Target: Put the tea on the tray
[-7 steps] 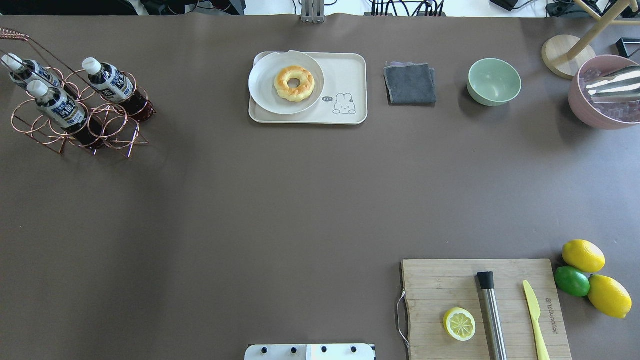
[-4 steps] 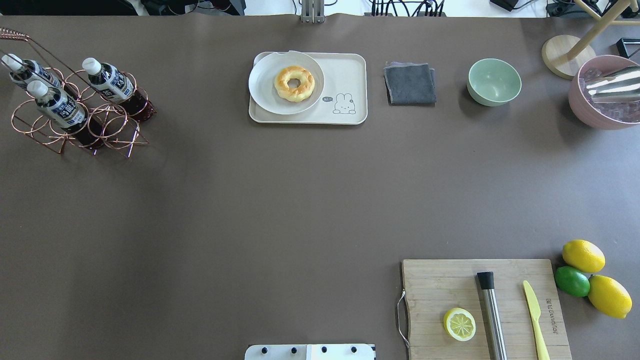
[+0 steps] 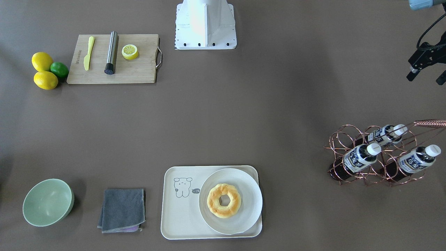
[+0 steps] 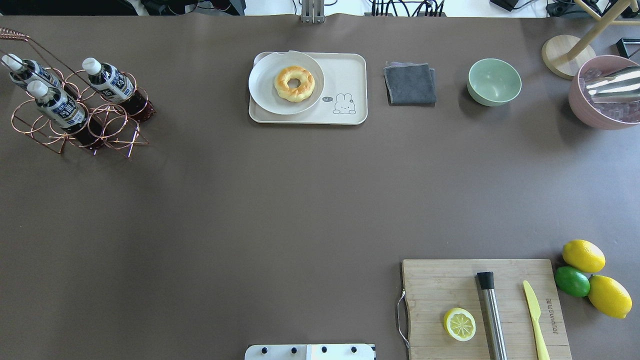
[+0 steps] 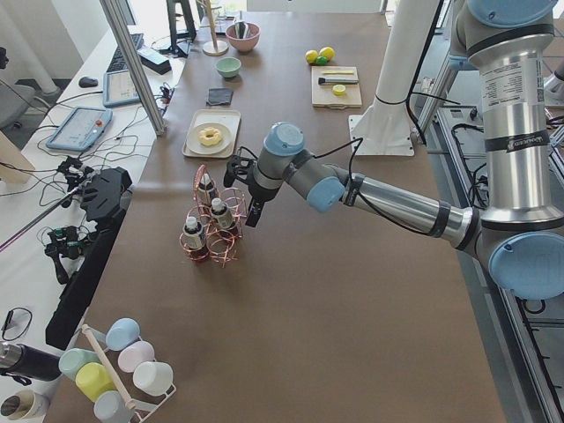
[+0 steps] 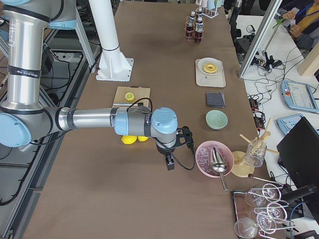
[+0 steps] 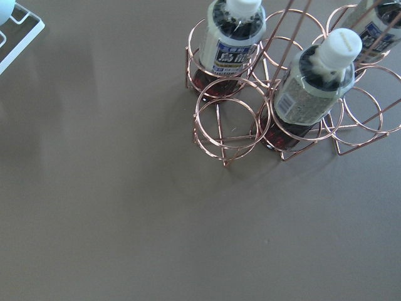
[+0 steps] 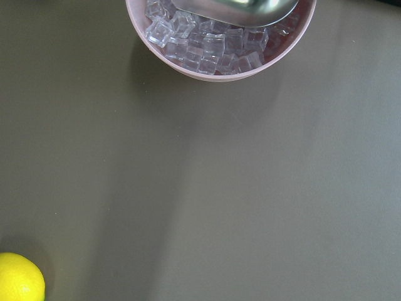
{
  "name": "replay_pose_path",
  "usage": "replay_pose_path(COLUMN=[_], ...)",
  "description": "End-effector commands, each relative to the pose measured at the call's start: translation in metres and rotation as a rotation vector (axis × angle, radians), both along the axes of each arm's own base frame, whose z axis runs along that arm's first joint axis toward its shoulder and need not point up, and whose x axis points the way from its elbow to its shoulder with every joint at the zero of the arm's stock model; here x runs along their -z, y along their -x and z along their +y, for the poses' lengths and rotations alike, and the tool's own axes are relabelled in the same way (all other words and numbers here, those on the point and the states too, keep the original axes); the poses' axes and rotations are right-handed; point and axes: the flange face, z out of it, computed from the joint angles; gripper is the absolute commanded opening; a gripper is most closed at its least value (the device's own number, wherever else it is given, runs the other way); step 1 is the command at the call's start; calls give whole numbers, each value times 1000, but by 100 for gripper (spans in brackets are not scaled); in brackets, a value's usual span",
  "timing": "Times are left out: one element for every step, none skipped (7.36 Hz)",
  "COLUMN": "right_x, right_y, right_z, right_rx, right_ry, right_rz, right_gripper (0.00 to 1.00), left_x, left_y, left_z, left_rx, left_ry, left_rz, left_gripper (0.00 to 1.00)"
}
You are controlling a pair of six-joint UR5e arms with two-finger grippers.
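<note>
Three alike tea bottles (image 4: 107,80) with white caps stand in a copper wire rack (image 4: 117,135) at the far left; they also show in the front view (image 3: 360,157) and the left wrist view (image 7: 232,37). The cream tray (image 4: 345,75) with a cartoon lies at the far middle and holds a round plate (image 4: 262,85) with a doughnut (image 4: 294,83). My left gripper (image 3: 425,76) hangs open and empty above the table on the robot's side of the rack. My right gripper (image 6: 178,152) shows only in the right side view, near the pink ice bowl; it is open and empty.
A wooden cutting board (image 4: 435,280) with a lemon half (image 4: 459,324), a steel muddler (image 4: 491,310) and a yellow knife (image 4: 535,320) lies near right. Two lemons and a lime (image 4: 572,281) lie beside it. A grey cloth (image 4: 410,83), green bowl (image 4: 494,81) and pink ice bowl (image 4: 580,107) stand at the far right.
</note>
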Motion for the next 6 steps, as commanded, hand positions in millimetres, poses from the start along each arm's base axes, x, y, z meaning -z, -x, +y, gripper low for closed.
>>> replay_pose_path(right_x=[-5,-5,-4,-4,-4,-4], right_y=[9,10,11,11,12,14], right_z=[-2,-2,-2,-3,-4,-4], right_rx=[21,24,26,27,30,34], right_ry=[8,8,7,5,6,6], right_rz=[3,4,4,4,7,7], right_gripper=[100,100,100,100,100,100], left_x=[36,35,33,37,38,34], left_y=[-52,-60,-86,-93,-99,-104], left_z=[-49,-66,-67,-68,-76,-89], left_rx=[22,50,36,32,27,23], left_ry=[2,-23,-43,-51,-57,-56], left_rz=[41,2,-36,-37,-36,-42], left_gripper=[93,93,91,90,89,86])
